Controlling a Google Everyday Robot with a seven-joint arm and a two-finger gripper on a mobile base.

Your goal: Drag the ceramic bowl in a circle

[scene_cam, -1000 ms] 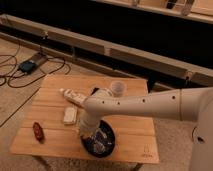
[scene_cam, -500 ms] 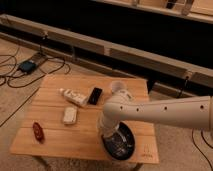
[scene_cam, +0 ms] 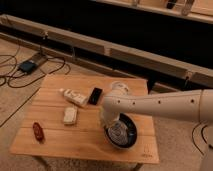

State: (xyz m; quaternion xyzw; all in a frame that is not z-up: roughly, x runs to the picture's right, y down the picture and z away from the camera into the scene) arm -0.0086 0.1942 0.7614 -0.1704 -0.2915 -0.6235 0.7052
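Note:
The ceramic bowl (scene_cam: 121, 135) is round, dark and glossy with pale glints inside. It sits on the wooden table (scene_cam: 60, 145) near the front edge, right of the middle. My white arm reaches in from the right. My gripper (scene_cam: 108, 123) points down at the bowl's left rim, and the arm hides where it meets the bowl.
A white bottle (scene_cam: 74, 96) lies on its side beside a small black device (scene_cam: 95, 95). A white packet (scene_cam: 70, 116) and a red-brown object (scene_cam: 38, 131) lie at the left. A pale cup (scene_cam: 120, 88) stands behind the arm. Cables and a box (scene_cam: 27, 65) lie on the floor.
The bowl has slid to the right along the table's front part, together with my gripper. The other objects have not moved.

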